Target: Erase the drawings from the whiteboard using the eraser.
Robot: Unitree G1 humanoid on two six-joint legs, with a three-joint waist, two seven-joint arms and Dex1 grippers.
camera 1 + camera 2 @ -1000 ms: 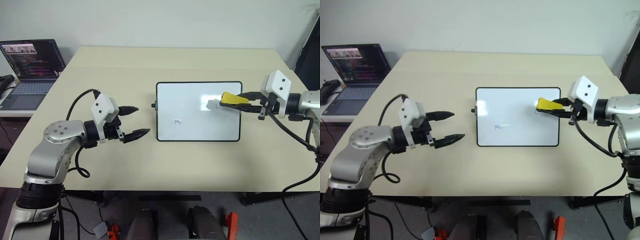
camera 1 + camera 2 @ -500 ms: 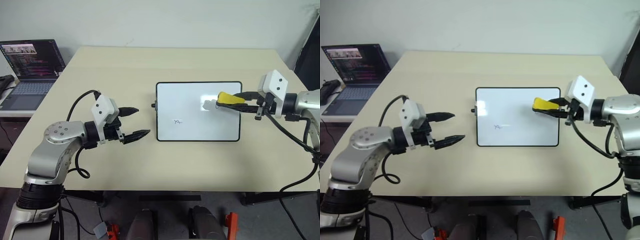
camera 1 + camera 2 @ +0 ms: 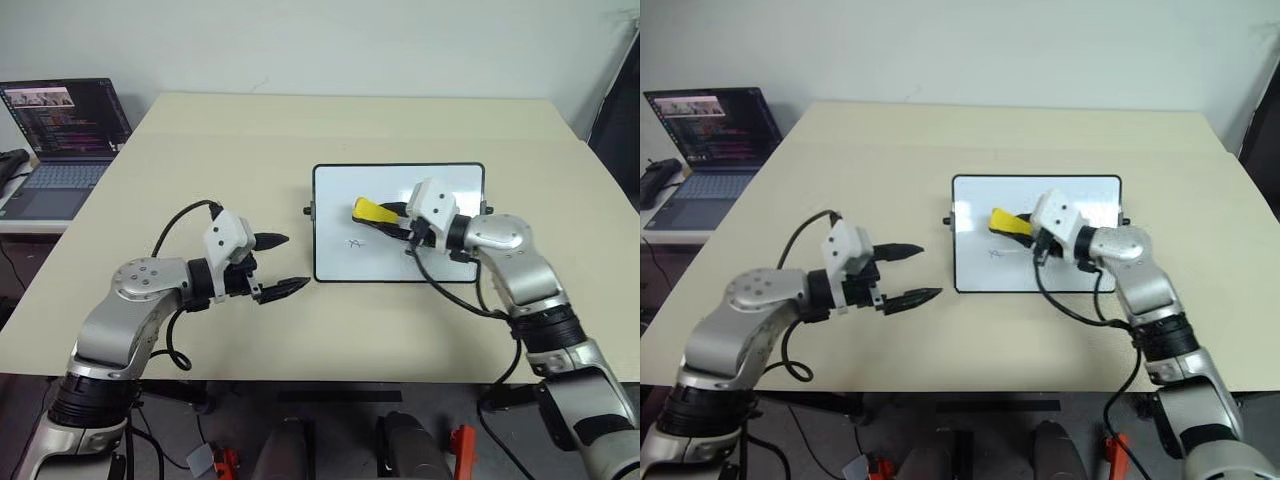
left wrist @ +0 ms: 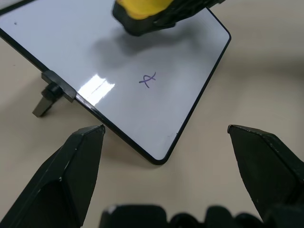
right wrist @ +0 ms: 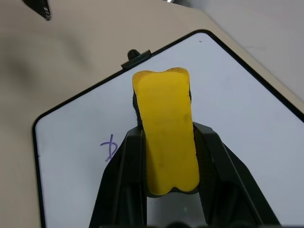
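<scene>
The whiteboard lies flat at the table's middle. One small drawing, a thin dark scribble, sits on its left half and also appears in the left wrist view. My right gripper is shut on the yellow eraser, which is over the board just beyond and right of the scribble; a shadow under the eraser shows a small gap. In the right wrist view the eraser sits between both black fingers. My left gripper stands open, nothing in it, off the board's near left corner.
An open laptop stands on a side surface at the far left. The beige table stretches bare around the board. A small black knob sticks out from the board's left edge.
My right arm swung left across the board, carrying the eraser from the right edge to the left half. My left gripper sank slightly and drew nearer the board's corner.
</scene>
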